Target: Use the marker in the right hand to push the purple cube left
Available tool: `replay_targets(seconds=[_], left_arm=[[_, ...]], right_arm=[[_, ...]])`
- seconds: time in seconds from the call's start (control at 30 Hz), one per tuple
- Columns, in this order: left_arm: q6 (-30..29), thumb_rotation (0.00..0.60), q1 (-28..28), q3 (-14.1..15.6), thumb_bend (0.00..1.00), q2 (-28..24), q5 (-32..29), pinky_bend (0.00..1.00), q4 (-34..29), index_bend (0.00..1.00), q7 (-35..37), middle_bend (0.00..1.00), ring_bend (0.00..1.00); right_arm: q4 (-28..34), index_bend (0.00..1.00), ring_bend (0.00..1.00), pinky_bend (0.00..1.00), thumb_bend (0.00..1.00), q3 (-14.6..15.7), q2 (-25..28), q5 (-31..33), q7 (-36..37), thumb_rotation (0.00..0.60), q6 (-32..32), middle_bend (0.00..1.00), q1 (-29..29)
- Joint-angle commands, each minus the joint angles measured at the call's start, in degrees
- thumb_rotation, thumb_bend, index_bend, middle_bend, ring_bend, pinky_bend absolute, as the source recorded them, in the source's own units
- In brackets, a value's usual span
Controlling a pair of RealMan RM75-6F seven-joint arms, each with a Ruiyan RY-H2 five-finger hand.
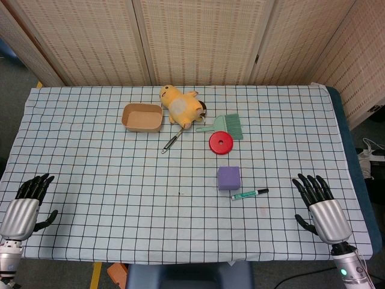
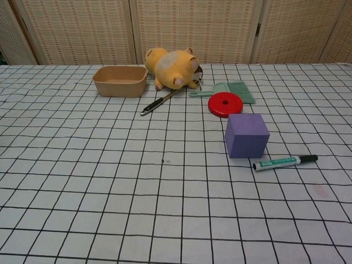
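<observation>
Table [image 1: 90, 198] with checked cloth takes most of both views, everything sits on it. Back row is clutter, not part of the job: yellow plush toy [image 1: 180, 105] on its side, tan tray [image 1: 142, 117] just left of it, green brush [image 1: 227, 126] to its right, a dark-handled utensil [image 1: 171, 143] poking out from under the plush, red disc [image 1: 221, 142] in front of the brush.

Purple cube [image 1: 228, 178] sits right of centre, nearer the robot than the red disc, flat on the cloth, open cloth to its left so a leftward push looks unobstructed. Marker [image 1: 249, 194] lies flat just beside the cube's near-right corner, dark cap pointing right toward the right hand; whether it touches the cube, cannot tell. Chest view shows a small gap.

Right hand [image 1: 317, 201] hovers at the near right edge, fingers spread, holding nothing, well apart from the marker. Left hand [image 1: 27, 205] at near left edge, fingers apart, empty, parked out of the way.

Judgement: task not started; marker has to be picked up first.
</observation>
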State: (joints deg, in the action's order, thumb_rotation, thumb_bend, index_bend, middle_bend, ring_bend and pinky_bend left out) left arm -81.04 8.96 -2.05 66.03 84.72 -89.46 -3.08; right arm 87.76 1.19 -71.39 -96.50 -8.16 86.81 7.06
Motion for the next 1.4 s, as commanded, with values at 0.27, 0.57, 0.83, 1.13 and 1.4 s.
replay_targets(seconds=[0.27, 0.57, 0.83, 1.13, 1.4], left_arm=[[0.00, 0.600, 0.06, 0.39, 0.34, -0.13, 0.94, 0.10, -0.62, 0.00, 0.11, 0.00, 0.00], [-0.22, 0.600, 0.36, 0.70, 0.34, -0.96, 2.60, 0.10, -0.50, 0.00, 2.92, 0.00, 0.00], [-1.03, 0.600, 0.10, 0.93, 0.34, -1.97, 3.57, 0.10, -0.37, 0.00, 5.61, 0.00, 0.00], [-1.29, 0.600, -0.01, 1.09, 0.34, -2.26, 3.97, 0.10, -0.27, 0.00, 6.49, 0.00, 0.00], [-0.76, 0.600, 0.22, 1.06, 0.34, -2.03, 3.73, 0.10, -0.22, 0.00, 6.01, 0.00, 0.00]], right_arm=[[-2.58, 0.00, 0.00, 0.03, 0.13, -0.06, -3.80, -1.38, -1.05, 0.600, -5.43, 0.00, 3.53], [-4.62, 0.40, 0.08, 0.16, 0.14, -3.88, -11.07, 1.76, -10.11, 0.600, -19.55, 0.29, 12.95], [-6.90, 0.49, 0.12, 0.18, 0.18, -5.54, -15.58, 7.11, -15.08, 0.600, -24.73, 0.34, 16.07], [-8.42, 0.49, 0.12, 0.18, 0.19, -5.48, -16.64, 10.32, -14.81, 0.600, -23.51, 0.34, 15.51], [-11.14, 0.50, 0.14, 0.18, 0.21, -5.49, -17.55, 13.13, -13.39, 0.600, -24.89, 0.36, 16.06]])
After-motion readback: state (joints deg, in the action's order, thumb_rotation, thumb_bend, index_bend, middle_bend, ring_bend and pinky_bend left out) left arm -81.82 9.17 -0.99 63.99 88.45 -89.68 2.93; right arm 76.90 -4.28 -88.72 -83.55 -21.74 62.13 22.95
